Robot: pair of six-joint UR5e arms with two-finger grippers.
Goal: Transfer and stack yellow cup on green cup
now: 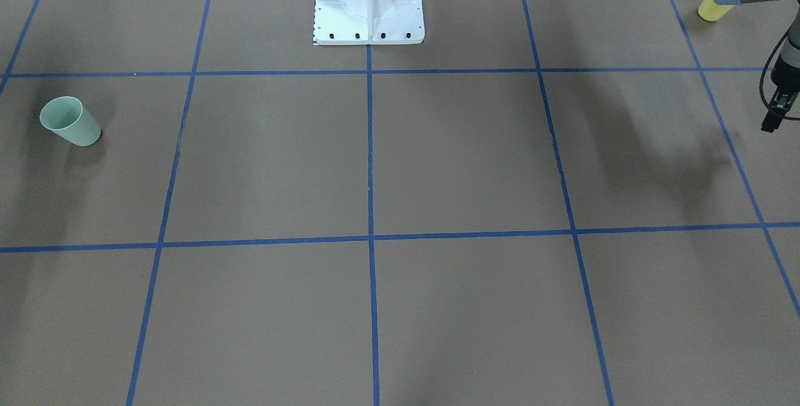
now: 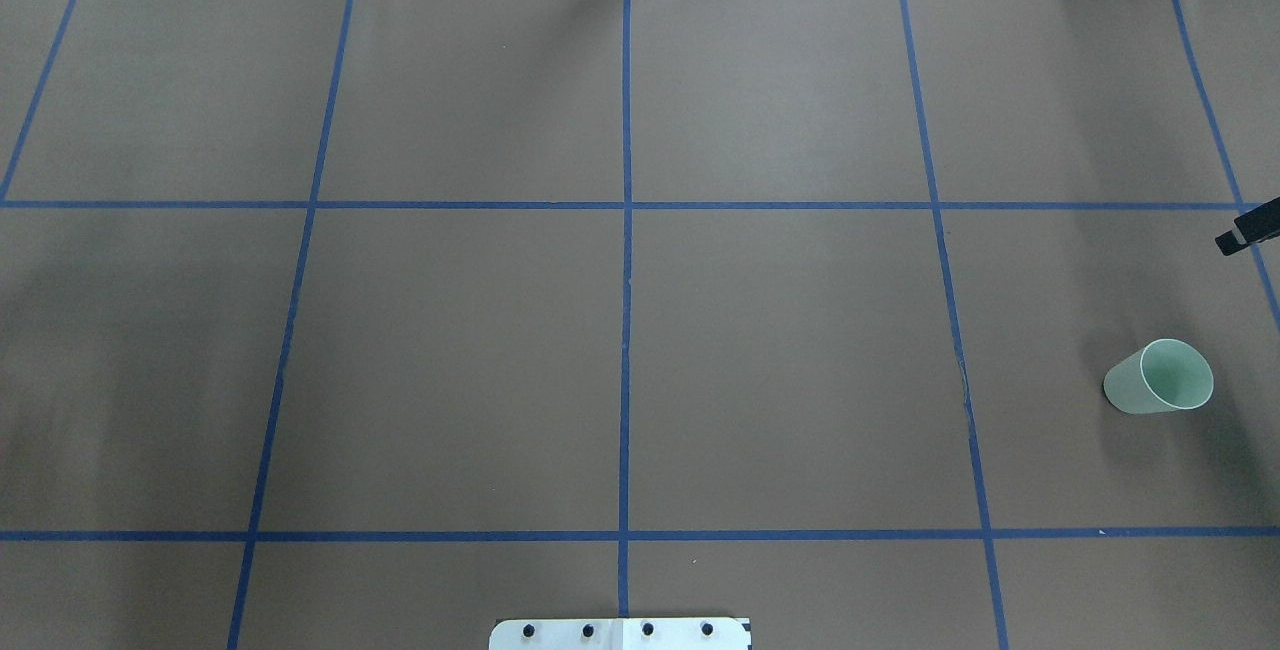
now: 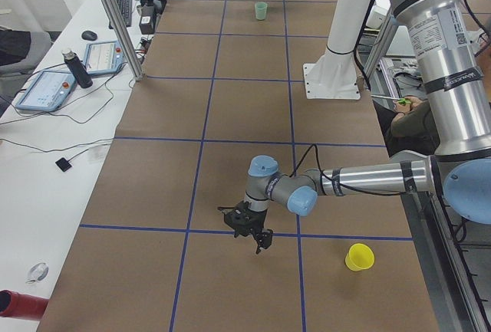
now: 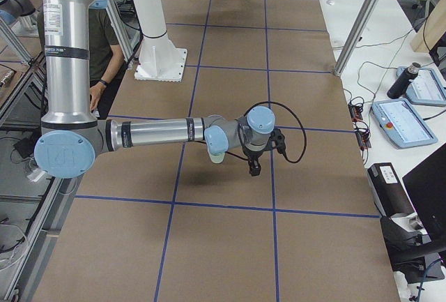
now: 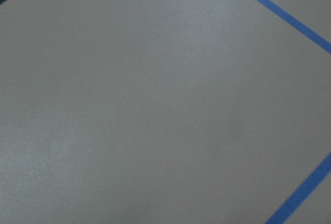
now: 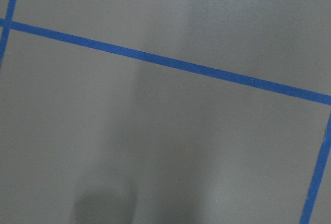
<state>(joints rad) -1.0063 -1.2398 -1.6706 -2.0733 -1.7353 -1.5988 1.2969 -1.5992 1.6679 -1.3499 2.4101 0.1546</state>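
Observation:
The yellow cup (image 3: 359, 257) stands upright near the robot's side of the table; in the front-facing view (image 1: 714, 7) my left arm partly covers it. My left gripper (image 1: 770, 125) hangs above the table a short way from it, empty, fingers apart; it also shows in the left view (image 3: 261, 241). The green cup (image 2: 1160, 377) stands upright at the table's other end, also in the front-facing view (image 1: 69, 122). My right gripper (image 2: 1240, 233) hovers beyond it at the frame's edge, empty, seen as one narrow bar. In the right view my right arm partly hides the green cup (image 4: 217, 157).
The white robot base (image 1: 369, 3) stands at the middle of the near edge. Blue tape lines (image 2: 626, 260) divide the brown table into squares. Metal frame posts (image 3: 115, 18) and a side desk with tablets (image 3: 46, 87) border the far edge.

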